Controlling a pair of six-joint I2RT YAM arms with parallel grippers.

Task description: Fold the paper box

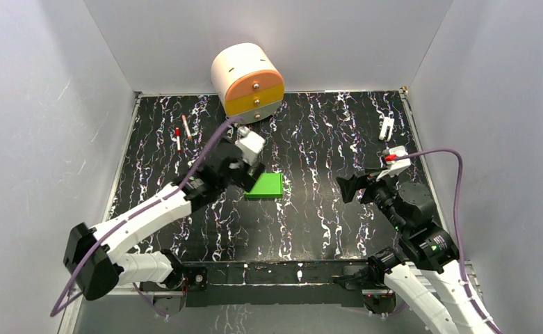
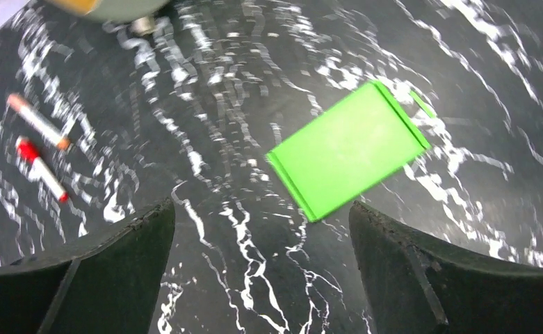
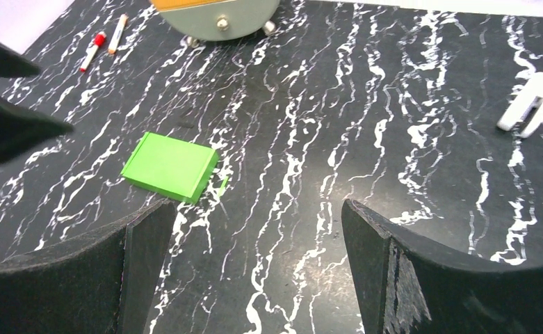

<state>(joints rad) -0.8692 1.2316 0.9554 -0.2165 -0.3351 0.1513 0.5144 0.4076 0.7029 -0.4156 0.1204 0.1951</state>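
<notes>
The paper box (image 1: pixel 267 186) is a small, flat, bright green closed box lying on the black marbled table near the middle. My left gripper (image 1: pixel 249 169) hovers just beside its upper left corner. In the left wrist view the left gripper (image 2: pixel 261 216) is open with nothing between its fingers, and the box (image 2: pixel 348 149) lies just beyond the fingertips, towards the right one. My right gripper (image 1: pixel 348 188) stands to the right of the box, well apart from it. It is open and empty (image 3: pixel 258 209), with the box (image 3: pixel 169 167) ahead near its left finger.
A cream round drawer unit (image 1: pixel 247 82) with orange and yellow drawers stands at the back. Two pens (image 1: pixel 178 139) (image 1: pixel 186 126) lie at the back left. A white clip-like piece (image 1: pixel 386 128) lies at the back right. Grey walls close the table in on three sides.
</notes>
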